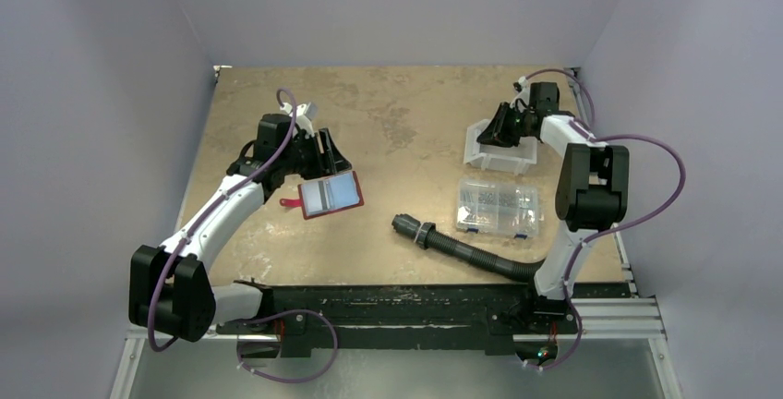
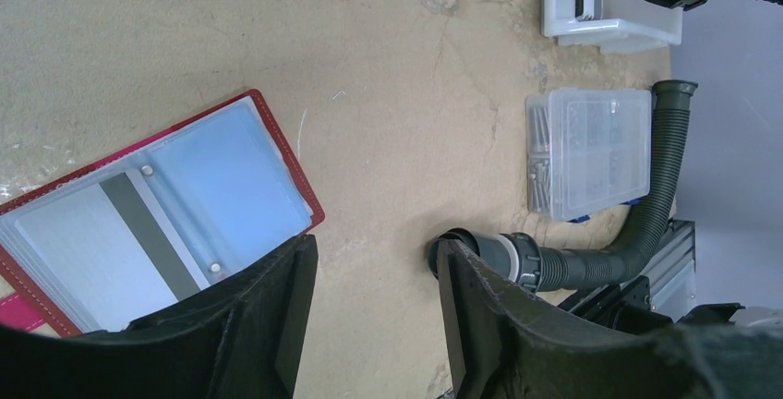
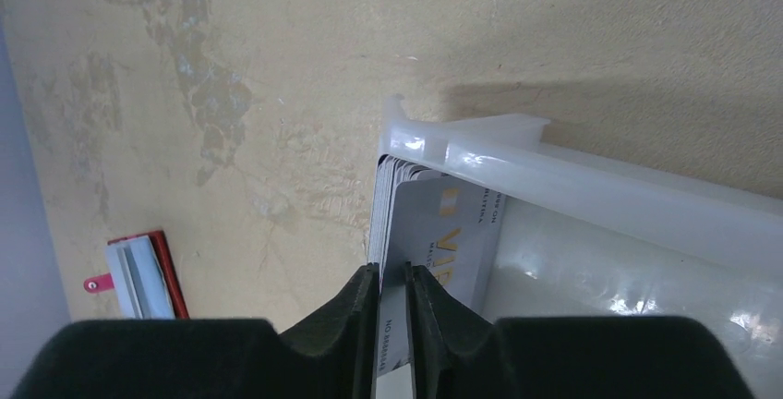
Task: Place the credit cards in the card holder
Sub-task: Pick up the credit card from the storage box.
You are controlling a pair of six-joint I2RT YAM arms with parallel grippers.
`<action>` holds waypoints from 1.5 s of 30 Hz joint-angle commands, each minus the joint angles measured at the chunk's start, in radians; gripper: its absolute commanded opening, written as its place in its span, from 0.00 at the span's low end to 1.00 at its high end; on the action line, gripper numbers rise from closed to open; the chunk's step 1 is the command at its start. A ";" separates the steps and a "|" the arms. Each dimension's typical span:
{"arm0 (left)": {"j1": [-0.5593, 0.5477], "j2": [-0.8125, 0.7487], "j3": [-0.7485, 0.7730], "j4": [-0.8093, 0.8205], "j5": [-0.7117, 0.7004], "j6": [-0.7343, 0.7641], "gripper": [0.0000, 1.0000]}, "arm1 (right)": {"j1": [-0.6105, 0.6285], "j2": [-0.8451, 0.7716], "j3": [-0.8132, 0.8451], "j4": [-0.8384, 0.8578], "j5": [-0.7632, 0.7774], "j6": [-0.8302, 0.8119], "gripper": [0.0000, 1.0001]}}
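Nearest the arm bases, a black ribbed hose (image 1: 462,247) lying across the desk (image 1: 397,113), clear of both arms. Just beyond it on the right, a clear box (image 1: 499,207) of small parts, closed, with no part in this job. Left of centre, the red card holder (image 1: 331,195) lying open and flat, clear sleeves up, closing tab sticking out to the left. Spread out this way, most likely, to present its pockets upward for loading. Inside one sleeve, a striped card (image 2: 120,233), pale with a dark band, already stowed. At the holder's far edge, the left hand (image 2: 374,260), fingers spread wide with nothing between them, one finger overlapping the holder's red border in the wrist view. Not touching, merely hovering. Parked there, probably, ready to steady the holder or ease a pocket open for an incoming card. Well apart on the right and farther back, a white tray (image 3: 572,173) holding the cards (image 3: 383,196), stacked upright on edge against one end wall, top edges offered for pinching. Reaching down into that tray, the right hand (image 3: 394,274), still closing around the edge of one card (image 3: 434,233), seemingly the front one, pale grey with gold lettering. Grip aimed at the edge rather than the face, presumably because of the thinness and the packed stack alongside. Still to do, by the look of things: lifting that card free, carrying it across to the holder, sliding it into a sleeve, then the same for the others standing behind.
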 commanded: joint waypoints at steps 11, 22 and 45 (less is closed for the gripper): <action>-0.008 -0.018 -0.009 0.043 0.023 0.014 0.55 | -0.017 -0.041 -0.003 0.002 0.004 0.005 0.08; -0.011 -0.007 -0.011 0.048 0.028 0.009 0.55 | -0.019 -0.123 0.032 -0.083 0.167 -0.025 0.00; -0.015 0.029 0.046 0.139 0.252 -0.057 0.61 | 0.090 -0.315 -0.016 0.015 -0.137 0.089 0.00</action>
